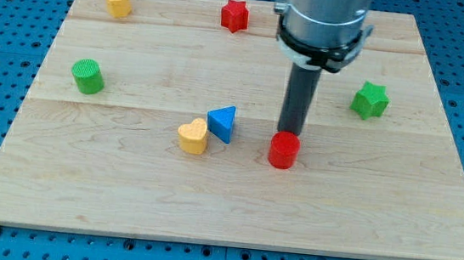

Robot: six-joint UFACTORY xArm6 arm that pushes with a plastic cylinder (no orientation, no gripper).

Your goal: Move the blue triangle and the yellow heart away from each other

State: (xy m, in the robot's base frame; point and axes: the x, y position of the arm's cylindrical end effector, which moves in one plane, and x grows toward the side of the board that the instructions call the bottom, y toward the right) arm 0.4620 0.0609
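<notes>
The blue triangle [222, 122] lies near the board's middle. The yellow heart [193, 135] sits just below and left of it, touching or almost touching. My tip [288, 134] comes down from the arm at the view's top and ends right behind a red cylinder [283, 150], which hides its very end. The tip is to the right of the blue triangle, about a block's width of bare wood apart.
A yellow block [118, 2] sits at the top left, a red star [235, 16] at the top middle, a green cylinder [88, 76] at the left, a green star [371, 100] at the right. The wooden board [123, 196] lies on a blue pegboard.
</notes>
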